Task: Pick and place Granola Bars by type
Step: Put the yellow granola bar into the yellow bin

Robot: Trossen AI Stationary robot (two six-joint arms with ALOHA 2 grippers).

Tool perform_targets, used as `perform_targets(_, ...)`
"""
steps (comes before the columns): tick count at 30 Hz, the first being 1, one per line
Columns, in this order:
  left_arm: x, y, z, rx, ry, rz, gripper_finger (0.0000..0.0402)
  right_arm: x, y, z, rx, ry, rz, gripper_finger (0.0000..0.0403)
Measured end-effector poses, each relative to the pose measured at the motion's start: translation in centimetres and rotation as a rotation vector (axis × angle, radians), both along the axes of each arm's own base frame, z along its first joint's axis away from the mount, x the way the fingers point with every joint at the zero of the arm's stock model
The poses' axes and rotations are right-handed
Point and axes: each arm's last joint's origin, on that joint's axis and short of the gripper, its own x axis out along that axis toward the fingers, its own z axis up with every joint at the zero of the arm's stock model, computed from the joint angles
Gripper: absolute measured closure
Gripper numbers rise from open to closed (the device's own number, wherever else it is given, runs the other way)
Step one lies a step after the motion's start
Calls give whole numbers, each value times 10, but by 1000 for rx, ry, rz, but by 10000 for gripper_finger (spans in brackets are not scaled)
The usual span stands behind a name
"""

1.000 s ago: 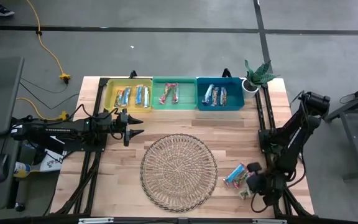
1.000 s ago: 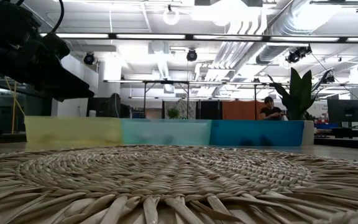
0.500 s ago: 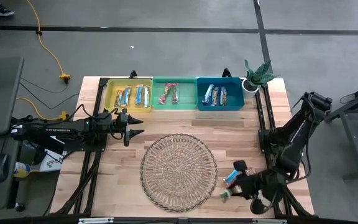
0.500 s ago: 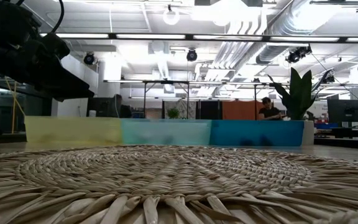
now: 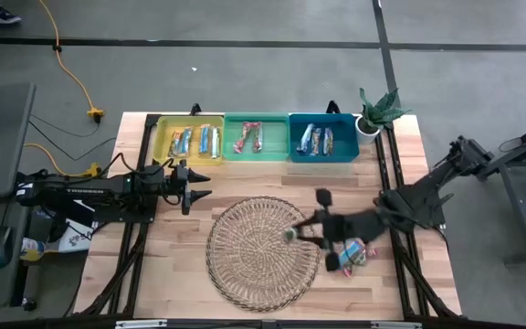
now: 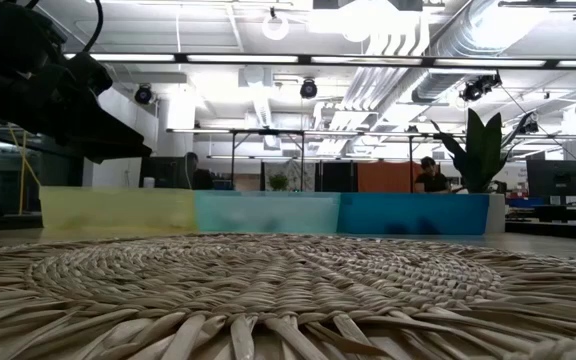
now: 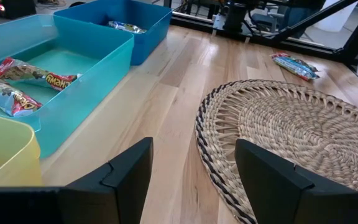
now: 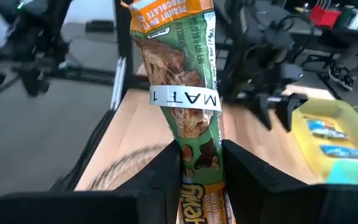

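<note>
We're swinging the right gripper in from the table's right edge; it's now hanging over the wicker tray's right rim, fingers clamping a green/orange granola bar. So the pick's done, w/ binning next. Another bar is lying just right of the tray. The left gripper is waiting, fingers apart, near the yellow bin.

Three bins in row at far table edge: left bin, middle bin, right bin, each w/ bars inside. Plant pot just right of them. Wicker tray in centre, nearer front. Right gripper over tray's right edge, bar between fingers. Loose bars on table right of tray, probably two. Left gripper left of tray, before left bin.
</note>
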Motion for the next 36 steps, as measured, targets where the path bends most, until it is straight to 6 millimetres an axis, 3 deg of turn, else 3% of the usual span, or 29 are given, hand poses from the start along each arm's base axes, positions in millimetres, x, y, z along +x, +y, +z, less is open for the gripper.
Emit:
perform_targets(14,0,0,0,0,0,0,177,95,-75,-15,58,-180,-23,307)
perform_targets(24,0,0,0,0,-1,0,177,196,-121,5,56,-147,-15,307)
perform_targets(29,0,0,0,0,0,0,177,236,-157,9,124,-115,-77,307)
perform_targets(36,0,0,0,0,0,0,177,265,-225,4,310,-168,-234,307)
